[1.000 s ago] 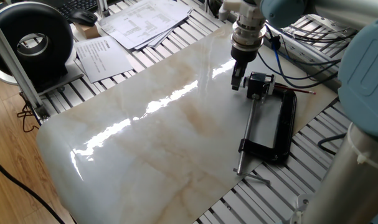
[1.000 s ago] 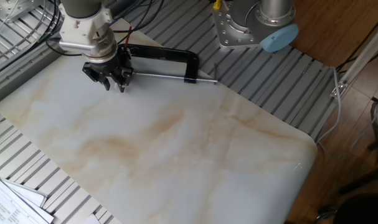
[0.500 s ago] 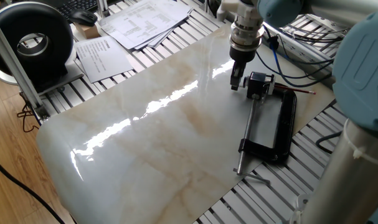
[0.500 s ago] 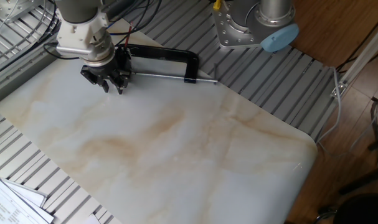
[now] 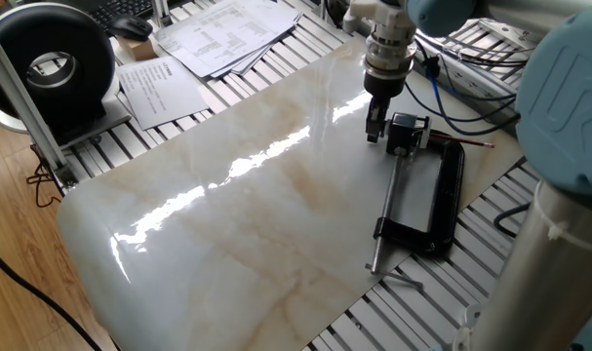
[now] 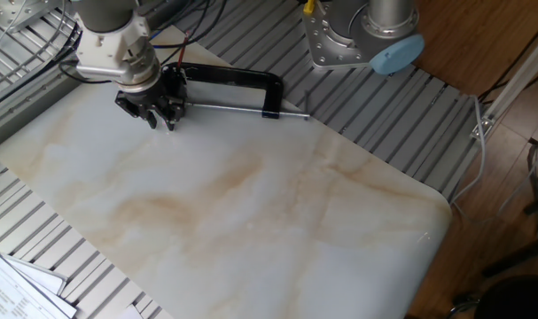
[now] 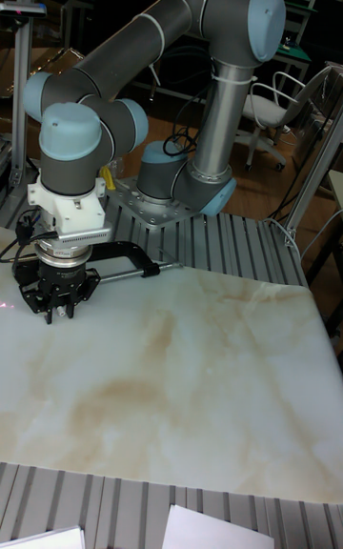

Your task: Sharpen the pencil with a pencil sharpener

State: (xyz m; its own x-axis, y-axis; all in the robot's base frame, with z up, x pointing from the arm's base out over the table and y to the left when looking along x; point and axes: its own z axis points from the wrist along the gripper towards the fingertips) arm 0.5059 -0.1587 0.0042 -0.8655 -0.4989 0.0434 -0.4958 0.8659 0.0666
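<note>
I see my pincer [image 5: 374, 130] hanging near the pencil sharpener [image 5: 406, 133] at upper right; pencil [image 5: 468, 142] sticks out of its far side. Fingers apart, around the sharpener's crank knob.

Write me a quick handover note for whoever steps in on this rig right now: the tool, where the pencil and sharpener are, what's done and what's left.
Tool: low over the marble slab, just beside the sharpener, its fingers apart around the crank knob.
Small boxy black-and-silver pencil sharpener: gripped at the screw end of the large black C-shaped clamp, which lies flat on the slab.
Thin dark red-brown pencil: sticking out of the sharpener's far side, already inserted.
Done: sharpener fixed in the clamp.
Left: turn the sharpener's crank.
</note>
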